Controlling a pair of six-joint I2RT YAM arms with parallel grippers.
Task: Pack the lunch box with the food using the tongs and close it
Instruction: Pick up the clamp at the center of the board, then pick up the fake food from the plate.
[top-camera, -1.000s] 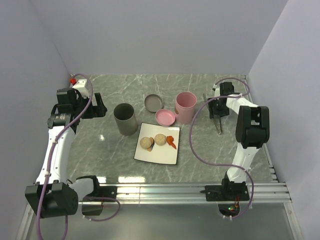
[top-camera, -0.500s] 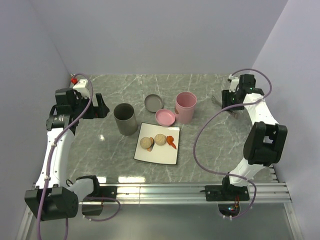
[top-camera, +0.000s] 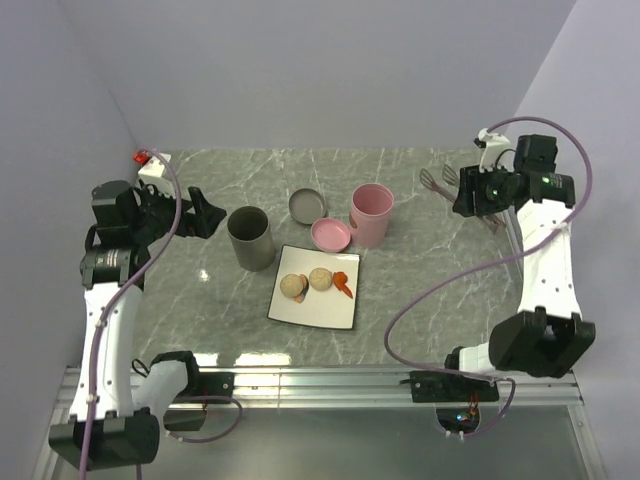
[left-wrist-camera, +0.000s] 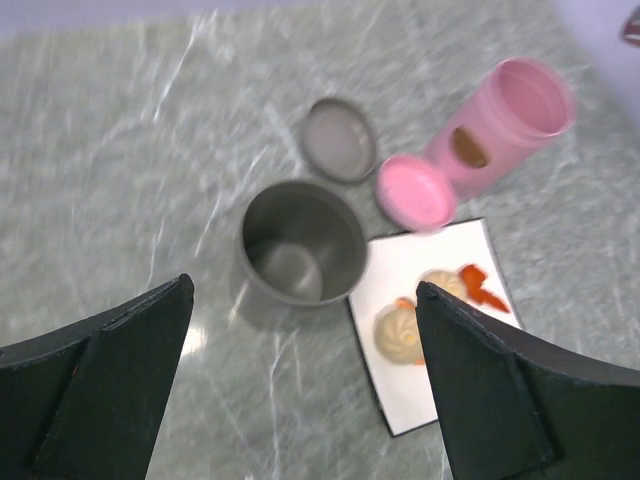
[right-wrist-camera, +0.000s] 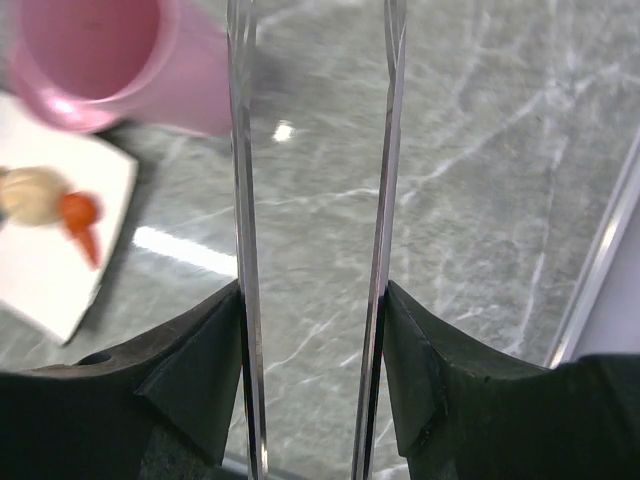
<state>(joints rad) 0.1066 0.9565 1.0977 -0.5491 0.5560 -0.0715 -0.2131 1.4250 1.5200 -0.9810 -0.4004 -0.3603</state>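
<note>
Marble table (top-camera: 420, 290); tongs (right-wrist-camera: 243, 250) point left

silver tongs (right-wrist-camera: 242, 200) in the right hand (right-wrist-camera: 312, 345), food (top-camera: 320, 279) lying on the white plate (top-camera: 322, 312)

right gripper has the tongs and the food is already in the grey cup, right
Not quite: the right gripper does hold the tongs, but the food lies on the white plate, not in the grey cup. The left wrist view shows that cup empty, with the pieces on the plate beside it.
</note>
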